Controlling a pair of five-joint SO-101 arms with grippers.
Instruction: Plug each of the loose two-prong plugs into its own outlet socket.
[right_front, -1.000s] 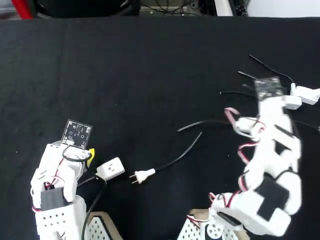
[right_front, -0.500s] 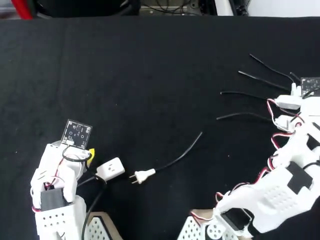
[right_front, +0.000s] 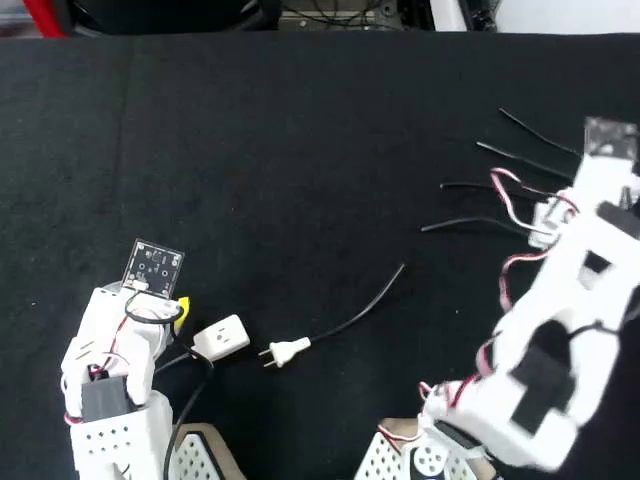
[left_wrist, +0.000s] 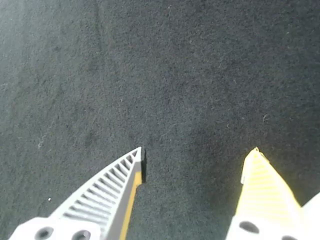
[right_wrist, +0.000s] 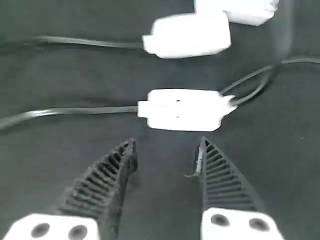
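A loose white two-prong plug (right_front: 285, 352) lies near the table's front, its black cable curving back to the right. Just left of it sits a white outlet socket (right_front: 222, 338). My left gripper (left_wrist: 197, 150) hangs open over bare black cloth, beside that socket, with nothing between its fingers. My right gripper (right_wrist: 167, 150) is open and points at a white plugged-together pair (right_wrist: 182, 109) just beyond its fingertips. A second white connector (right_wrist: 190, 34) lies farther off. In the high view the right arm (right_front: 575, 280) reaches to the far right edge and hides those white pieces.
Several thin black cables (right_front: 500, 185) fan out to the left of the right arm. The left arm (right_front: 120, 340) stands at the front left. The black cloth (right_front: 300, 150) covers the whole table; the arms' bases sit at the front edge.
The right arm has swung to the right and then stretched farther back at the right edge. The left arm, the loose plug and the socket have not moved.
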